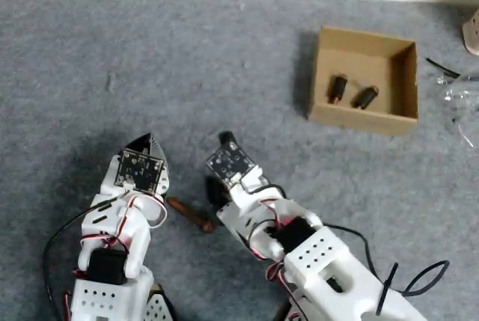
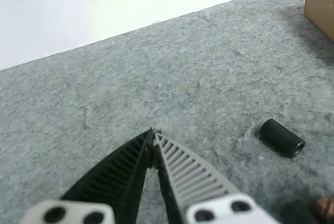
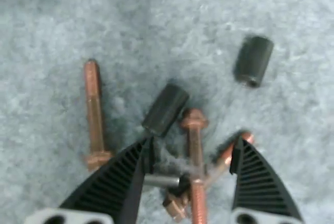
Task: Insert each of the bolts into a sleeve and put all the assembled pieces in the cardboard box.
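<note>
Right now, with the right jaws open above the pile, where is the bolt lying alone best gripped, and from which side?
Probably take the lone bolt at mid-shank, from straight above, jaws across its length. It lies flat with bare carpet on both sides; the shank is straight and even, the flanged head less so.

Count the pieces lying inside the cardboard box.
2. The left piece and the right piece lie side by side in the cardboard box; its near wall could hide more.
</note>
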Available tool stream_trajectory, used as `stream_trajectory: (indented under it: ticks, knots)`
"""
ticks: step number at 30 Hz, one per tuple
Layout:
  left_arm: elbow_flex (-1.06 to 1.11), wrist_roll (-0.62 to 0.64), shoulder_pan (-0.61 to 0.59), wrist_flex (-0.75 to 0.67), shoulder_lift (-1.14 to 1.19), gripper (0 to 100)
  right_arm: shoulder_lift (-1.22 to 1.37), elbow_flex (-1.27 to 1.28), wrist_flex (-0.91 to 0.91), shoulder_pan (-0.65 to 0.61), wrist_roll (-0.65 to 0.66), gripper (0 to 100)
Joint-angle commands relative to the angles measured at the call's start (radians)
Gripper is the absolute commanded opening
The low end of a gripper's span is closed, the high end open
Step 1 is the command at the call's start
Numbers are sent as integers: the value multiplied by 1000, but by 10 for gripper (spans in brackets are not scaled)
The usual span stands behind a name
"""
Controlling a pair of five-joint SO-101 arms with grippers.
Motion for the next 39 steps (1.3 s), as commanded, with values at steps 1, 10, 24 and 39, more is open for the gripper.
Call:
stream_trajectory:
  ticks: [1,10,24,39]
  knots:
    - [18,2,-12,-31,-15,7,116,-2,-68,-13,15,217]
    - [18,2,-12,-29,-15,7,460,-162,-97,-8,20,217]
    - [18,2,-12,-29,-15,7,555,-200,-96,28,14,210]
    - [18,2,-8,-29,-15,7,547,-200,-96,91,14,5]
